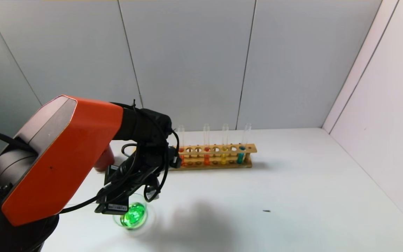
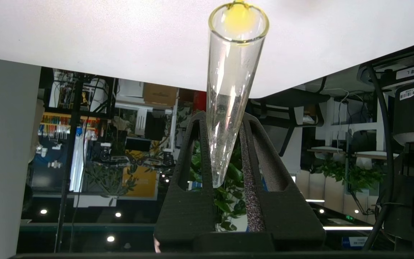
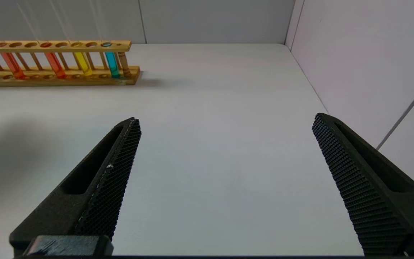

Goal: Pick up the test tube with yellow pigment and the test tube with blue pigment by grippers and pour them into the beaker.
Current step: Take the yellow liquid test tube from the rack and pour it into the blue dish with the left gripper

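My left gripper [image 1: 128, 200] is shut on a clear test tube [image 2: 228, 108], held mouth-down, with a little yellow liquid at its mouth. It hangs over the beaker [image 1: 133, 215], which holds bright green liquid and stands near the table's front left. In the wooden rack [image 1: 215, 161], a test tube with yellow pigment [image 1: 224, 155] and a test tube with blue pigment [image 1: 240, 156] stand upright; both also show in the right wrist view, yellow [image 3: 82, 64] and blue [image 3: 112, 64]. My right gripper [image 3: 225, 118] is open and empty over bare table, out of the head view.
Two tubes of orange-red liquid [image 1: 206, 156] stand in the rack's left part. A dark-red cup [image 1: 104, 160] stands behind my left arm. A small dark speck [image 1: 266, 211] lies on the white table. Walls close the back and right sides.
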